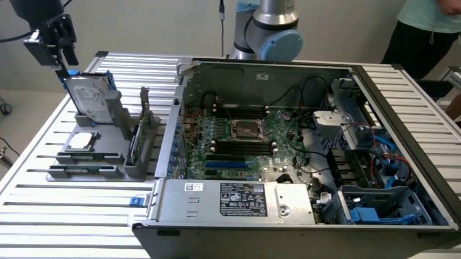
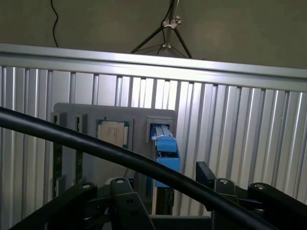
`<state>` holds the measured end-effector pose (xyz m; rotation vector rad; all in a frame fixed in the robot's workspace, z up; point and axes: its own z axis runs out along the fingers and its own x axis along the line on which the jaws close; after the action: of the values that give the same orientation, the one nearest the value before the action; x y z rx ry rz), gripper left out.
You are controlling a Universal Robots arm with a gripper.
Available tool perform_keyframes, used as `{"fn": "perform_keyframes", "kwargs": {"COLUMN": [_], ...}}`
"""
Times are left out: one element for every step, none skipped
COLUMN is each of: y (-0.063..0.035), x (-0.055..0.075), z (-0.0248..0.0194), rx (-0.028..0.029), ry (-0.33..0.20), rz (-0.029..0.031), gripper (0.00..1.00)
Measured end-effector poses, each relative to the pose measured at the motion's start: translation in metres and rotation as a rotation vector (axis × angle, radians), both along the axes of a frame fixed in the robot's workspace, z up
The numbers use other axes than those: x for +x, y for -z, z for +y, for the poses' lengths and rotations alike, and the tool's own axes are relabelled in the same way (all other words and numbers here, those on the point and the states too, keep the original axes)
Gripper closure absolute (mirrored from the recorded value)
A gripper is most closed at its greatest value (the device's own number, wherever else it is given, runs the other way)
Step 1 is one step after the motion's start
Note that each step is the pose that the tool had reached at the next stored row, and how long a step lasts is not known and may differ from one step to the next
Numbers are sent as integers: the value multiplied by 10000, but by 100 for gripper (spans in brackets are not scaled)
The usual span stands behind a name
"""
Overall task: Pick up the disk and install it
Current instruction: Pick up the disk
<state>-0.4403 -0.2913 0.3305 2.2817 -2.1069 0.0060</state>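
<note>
One disk [image 1: 90,97] to fetch, and it stands upright on edge in the grey holder [image 1: 137,168] at nine o'clock of the exterior view, outside the open computer case [image 1: 259,75]. My gripper [image 1: 61,60] hangs close over the disk's top edge, off toward eleven o'clock from it. In the wrist view the fingers [image 2: 205,173] are spread, with the blue carrier [image 2: 166,149] showing between them.

I judge this to be the approach to the grasp. To do it well I would centre the jaws over the carrier's top edge and square them to the flat faces. Then I would come straight down along the slot so the disk is not levered against the holder. The black cable [image 2: 96,148] crosses in front of the wrist camera, and I would watch that it does not snag. The processor chip [image 1: 81,140] lies at six o'clock of the disk, so no sideways drift.
</note>
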Motion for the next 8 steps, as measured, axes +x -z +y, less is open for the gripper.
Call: {"fn": "perform_keyframes", "kwargs": {"y": [19, 36, 56, 73, 91, 109, 127, 146], "x": [-2, -3, -5, -7, -9, -11, -12, -13], "z": [0, 1, 1, 2, 2, 2, 3, 4], "rx": [-2, -1, -1, -2, -2, -2, -2, -2], "ry": [-1, -1, -1, -2, -3, -4, -5, -6], "rz": [0, -1, -2, -1, 0, 0, -1, -1], "gripper": [40, 40, 40, 40, 40, 40, 40, 40]}}
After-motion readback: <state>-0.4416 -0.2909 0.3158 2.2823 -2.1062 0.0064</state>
